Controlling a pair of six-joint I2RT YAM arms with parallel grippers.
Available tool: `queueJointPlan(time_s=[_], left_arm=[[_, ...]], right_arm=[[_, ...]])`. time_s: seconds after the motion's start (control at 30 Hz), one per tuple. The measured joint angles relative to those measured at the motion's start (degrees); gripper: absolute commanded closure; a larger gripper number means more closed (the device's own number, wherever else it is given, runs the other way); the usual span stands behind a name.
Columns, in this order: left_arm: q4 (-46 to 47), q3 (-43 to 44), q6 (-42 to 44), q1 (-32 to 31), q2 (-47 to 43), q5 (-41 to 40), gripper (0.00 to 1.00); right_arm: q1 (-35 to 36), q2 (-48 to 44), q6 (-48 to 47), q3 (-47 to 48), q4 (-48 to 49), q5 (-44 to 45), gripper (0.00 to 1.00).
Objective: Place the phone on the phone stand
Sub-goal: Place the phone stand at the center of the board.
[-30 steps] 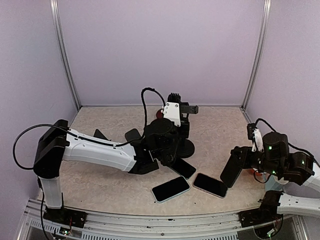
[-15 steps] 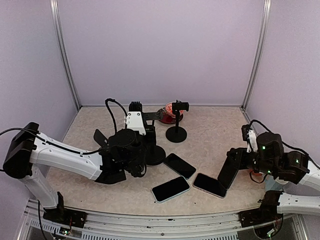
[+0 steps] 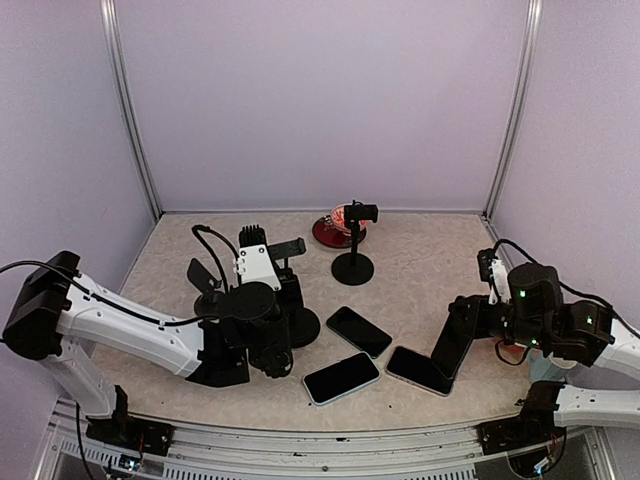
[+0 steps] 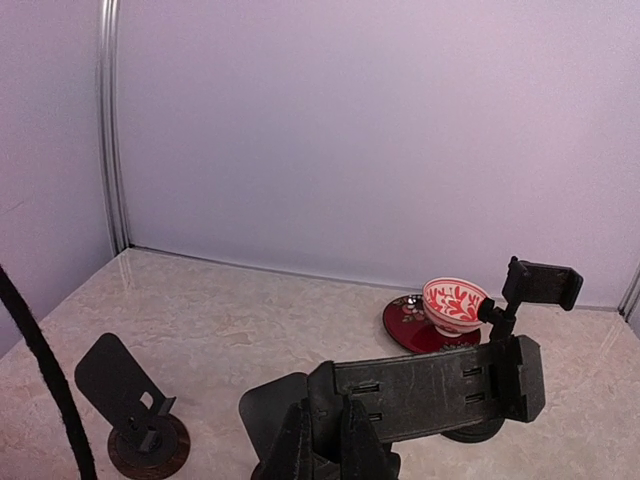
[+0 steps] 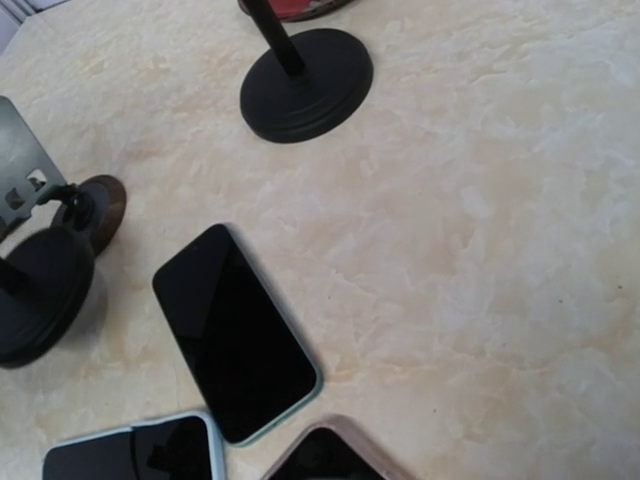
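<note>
Three phones lie flat near the table's front: a dark one with a green edge (image 3: 358,331) (image 5: 235,330), a light-blue one (image 3: 341,377) (image 5: 135,455) and a pink-edged one (image 3: 420,370) (image 5: 330,462). My left gripper (image 4: 322,440) is shut on the left end of the clamp bar (image 4: 440,385) of a black phone stand, whose round base (image 3: 300,325) rests left of the phones. A second black phone stand (image 3: 352,265) (image 5: 305,85) stands upright behind them. My right gripper (image 3: 455,340) hangs shut just right of the pink-edged phone, holding a black phone. Its fingertips are out of the right wrist view.
A red patterned bowl on a dark red saucer (image 3: 335,230) (image 4: 455,305) sits at the back behind the upright stand. A small plate stand on a brown base (image 3: 203,275) (image 4: 135,420) is at the left. Purple walls with metal corner posts close in the table.
My left arm has swung from the middle to the left and nearer, taking the gripped stand with it and uncovering the upright stand and bowl. My right arm has edged left towards the phones.
</note>
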Motion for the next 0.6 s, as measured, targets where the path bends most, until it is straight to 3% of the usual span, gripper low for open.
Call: queueJointPlan(time_s=[0.37, 0.5, 0.6], left_arm=[[-4.55, 0.04, -6.95, -2.67, 0.81, -4.66, 1.00], [-15.32, 1.62, -16.26, -3.23, 1.01, -4.79, 1.00], [-29.64, 5.11, -28.89, -3.41, 1.64, -4.44, 1.00]], right_arm=[[0.00, -1.70, 0.11, 0.00, -0.07, -0.44, 1.00], [0.00, -2.19, 0.46, -0.07, -0.07, -0.48, 1.00], [0.00, -2.84, 0.68, -0.48, -0.11, -0.52, 1.00]])
